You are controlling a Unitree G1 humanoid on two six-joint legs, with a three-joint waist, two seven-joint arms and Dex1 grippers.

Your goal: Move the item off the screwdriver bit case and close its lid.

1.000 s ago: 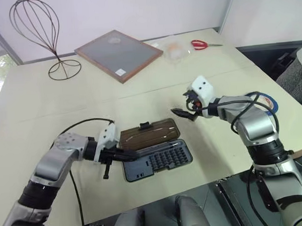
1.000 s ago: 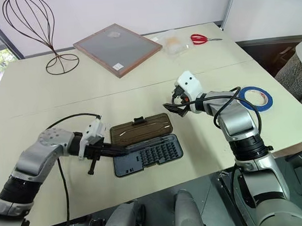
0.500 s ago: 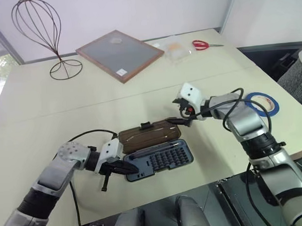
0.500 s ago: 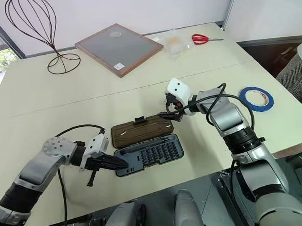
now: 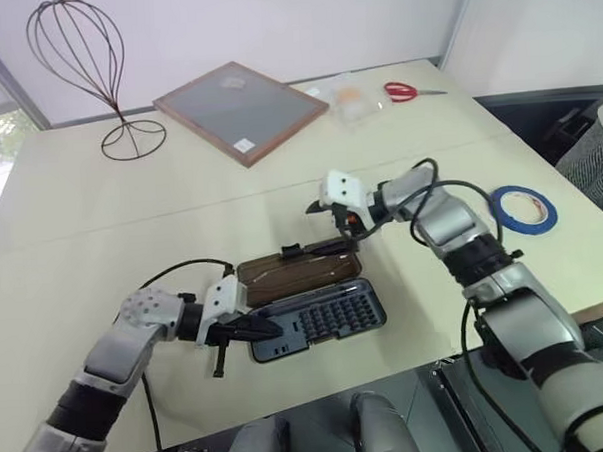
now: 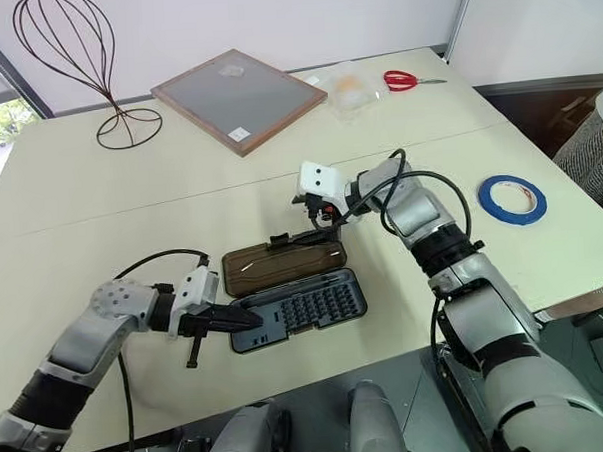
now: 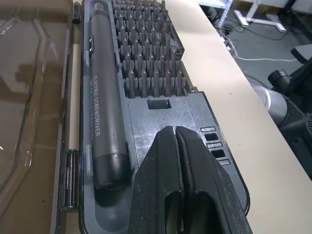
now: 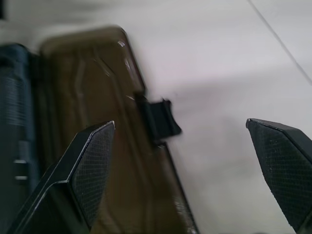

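Note:
The screwdriver bit case (image 5: 326, 320) lies open near the table's front edge, its grey base holding rows of bits and a dark electric screwdriver (image 7: 105, 122). Its lid (image 5: 293, 271), smoky brown, lies flat behind the base, with the latch tab (image 8: 161, 119) on its far edge. My left gripper (image 5: 274, 328) is shut, its tips resting on the base's left end. My right gripper (image 8: 179, 124) hangs open just over the lid's far edge, the latch tab between its fingers. The item, a blue tape roll (image 5: 524, 208), lies on the table far to the right, clear of the case.
At the back stand a wire head-shaped stand (image 5: 95, 75), a wood-framed grey panel (image 5: 238, 109), a clear plastic bag (image 5: 348, 96) and red scissors (image 5: 406, 88). The table's front edge runs just below the case.
My right gripper has swung left and down from beside the case to the lid's far edge at the latch. The left gripper stays shut at the base's left end.

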